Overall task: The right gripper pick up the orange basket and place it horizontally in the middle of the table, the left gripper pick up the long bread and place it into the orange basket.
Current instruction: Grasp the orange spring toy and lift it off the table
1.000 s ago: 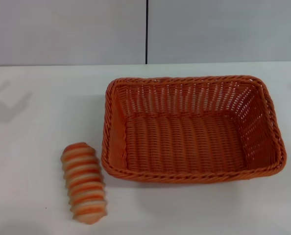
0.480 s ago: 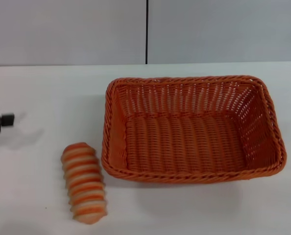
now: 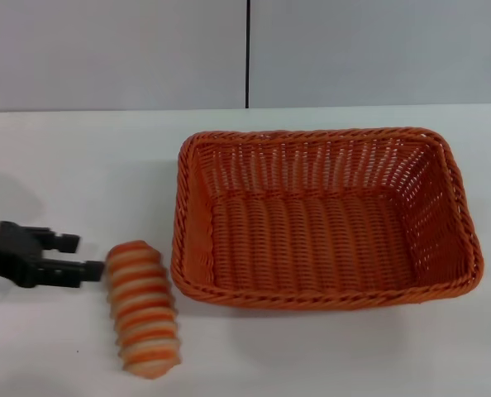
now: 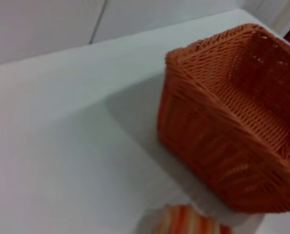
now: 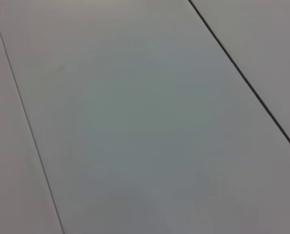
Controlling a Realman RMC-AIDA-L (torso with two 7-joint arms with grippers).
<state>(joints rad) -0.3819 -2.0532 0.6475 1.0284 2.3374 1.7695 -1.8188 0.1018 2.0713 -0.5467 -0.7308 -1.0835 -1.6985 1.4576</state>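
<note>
The orange basket (image 3: 324,219) lies lengthwise across the middle of the white table (image 3: 80,157), open side up and empty; the left wrist view shows it too (image 4: 233,122). The long bread (image 3: 140,308), striped orange and cream, lies on the table just left of the basket's near left corner, and one end of it shows in the left wrist view (image 4: 189,222). My left gripper (image 3: 82,255) reaches in from the left edge, open, its fingertips just short of the bread's far end. The right gripper is out of view.
Grey wall panels with a dark vertical seam (image 3: 247,54) stand behind the table. The right wrist view shows only a grey panelled surface (image 5: 135,122).
My left gripper has come into the head view from the left edge and moved right and nearer, up to the bread's far end. Basket and bread have not moved.
</note>
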